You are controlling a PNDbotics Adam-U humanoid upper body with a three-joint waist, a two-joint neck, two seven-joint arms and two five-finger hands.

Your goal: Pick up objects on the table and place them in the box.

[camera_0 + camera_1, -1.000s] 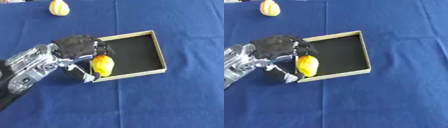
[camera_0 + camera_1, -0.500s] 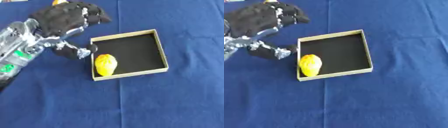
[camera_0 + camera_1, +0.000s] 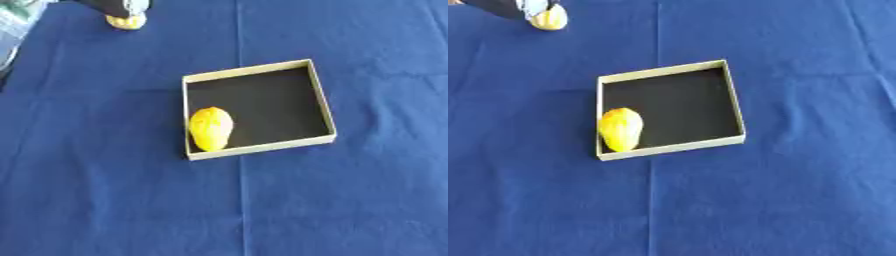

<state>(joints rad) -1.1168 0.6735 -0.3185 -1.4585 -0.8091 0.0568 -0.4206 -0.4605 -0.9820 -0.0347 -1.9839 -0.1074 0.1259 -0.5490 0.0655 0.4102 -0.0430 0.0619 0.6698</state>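
So there's a shallow rectangular cardboard box with a black bottom and tan walls (image 3: 259,111) sitting a bit skewed near the middle of the tabletop covered in dark blue cloth (image 3: 350,210). Inside it lies a yellow-orange, lemon-shaped fruit (image 3: 211,128), tucked into the near-left corner and touching the left wall, long axis running roughly front to back. The rest of the box floor is bare black. Way off at the far left edge there's a second yellow roundish fruit (image 3: 549,19) on the cloth, well apart from the box. The robot's left hand (image 3: 118,6) is right up there at the top edge, dark and mostly cut off by the frame, sitting directly over that far fruit and covering its top part. Honestly can't tell how its fingers are set or whether they've got hold of the fruit, too little of it shows. A pale bit of the left arm (image 3: 16,22) pokes in at the top left corner
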